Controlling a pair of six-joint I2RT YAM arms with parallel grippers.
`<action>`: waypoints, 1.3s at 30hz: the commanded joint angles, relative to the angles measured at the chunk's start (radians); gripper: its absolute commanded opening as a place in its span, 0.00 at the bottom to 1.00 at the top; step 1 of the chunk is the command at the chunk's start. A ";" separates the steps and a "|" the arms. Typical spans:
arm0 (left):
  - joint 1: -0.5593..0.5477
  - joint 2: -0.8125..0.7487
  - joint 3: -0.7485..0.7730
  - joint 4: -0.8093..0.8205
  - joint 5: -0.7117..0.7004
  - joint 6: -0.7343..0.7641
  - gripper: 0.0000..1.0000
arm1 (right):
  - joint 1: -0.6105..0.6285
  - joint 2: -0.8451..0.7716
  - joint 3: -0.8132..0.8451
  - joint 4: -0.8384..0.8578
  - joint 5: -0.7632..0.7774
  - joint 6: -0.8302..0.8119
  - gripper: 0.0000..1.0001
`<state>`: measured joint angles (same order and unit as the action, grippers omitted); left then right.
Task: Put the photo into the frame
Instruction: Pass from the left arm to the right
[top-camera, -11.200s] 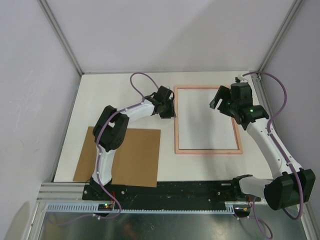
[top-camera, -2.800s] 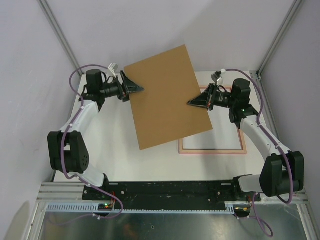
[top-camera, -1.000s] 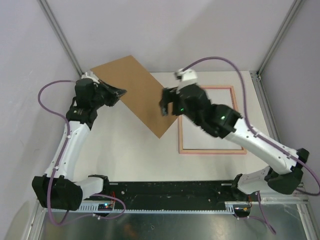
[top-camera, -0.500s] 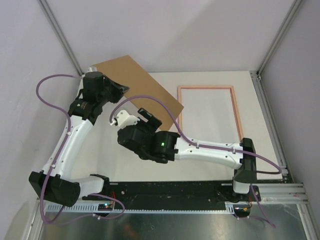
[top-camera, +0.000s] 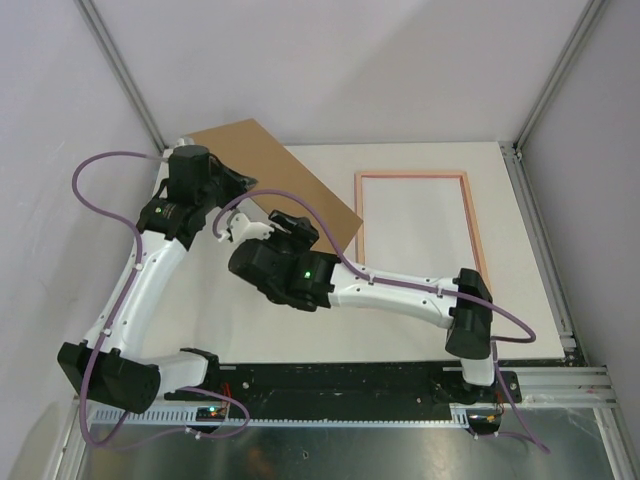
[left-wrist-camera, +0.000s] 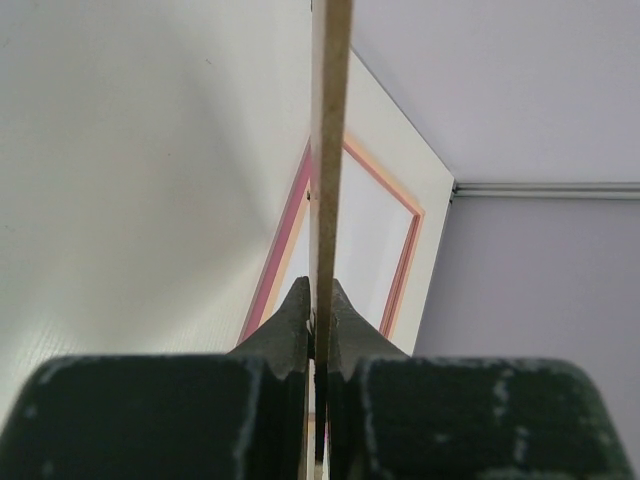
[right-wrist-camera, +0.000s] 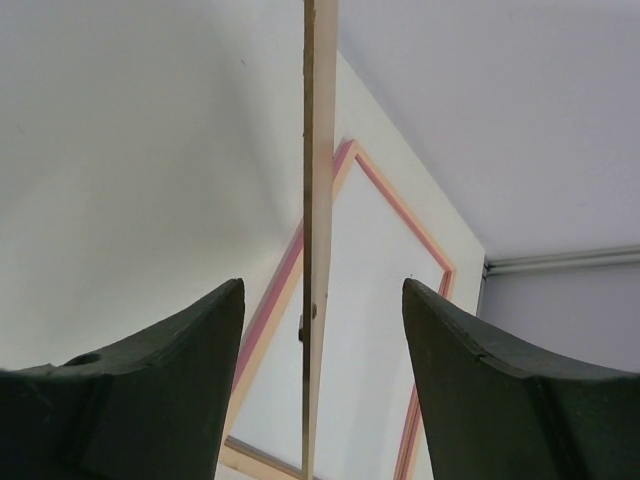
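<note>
The pink frame (top-camera: 359, 235) lies flat on the table at the right, with a plain white sheet (top-camera: 415, 240) inside it. No sunflower print shows. My left gripper (top-camera: 232, 185) is shut on the left edge of the brown backing board (top-camera: 270, 165) and holds it tilted above the back left of the table. In the left wrist view the fingers (left-wrist-camera: 320, 290) pinch the board's thin edge (left-wrist-camera: 330, 150), with the frame (left-wrist-camera: 290, 215) beyond. My right gripper (top-camera: 298, 228) is open at the board's near edge. In its view (right-wrist-camera: 322, 285) the board's edge (right-wrist-camera: 320, 150) stands between the jaws, touching neither.
The right arm (top-camera: 400, 290) stretches across the middle of the table from its base at the bottom right. Grey walls with metal posts (top-camera: 125, 75) close in the back and sides. Bare table (top-camera: 200, 320) lies in front of the left arm.
My right arm has swung left from beside the frame, and its open gripper has come to the board's near edge. The left gripper has lifted the board towards the back left.
</note>
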<state>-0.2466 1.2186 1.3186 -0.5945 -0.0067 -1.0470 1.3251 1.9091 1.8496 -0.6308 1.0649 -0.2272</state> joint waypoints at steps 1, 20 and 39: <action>-0.011 -0.019 0.059 0.082 -0.016 -0.029 0.00 | -0.021 0.020 0.066 -0.007 0.003 -0.016 0.67; -0.013 -0.014 0.059 0.083 -0.010 -0.023 0.00 | -0.069 0.092 0.135 -0.083 -0.004 -0.011 0.32; -0.002 -0.021 0.280 0.082 0.059 0.219 0.98 | -0.125 -0.068 0.130 -0.219 0.000 0.170 0.00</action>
<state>-0.2523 1.2449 1.4765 -0.5896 0.0338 -0.9356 1.2381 1.9816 1.9583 -0.7757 1.0351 -0.1471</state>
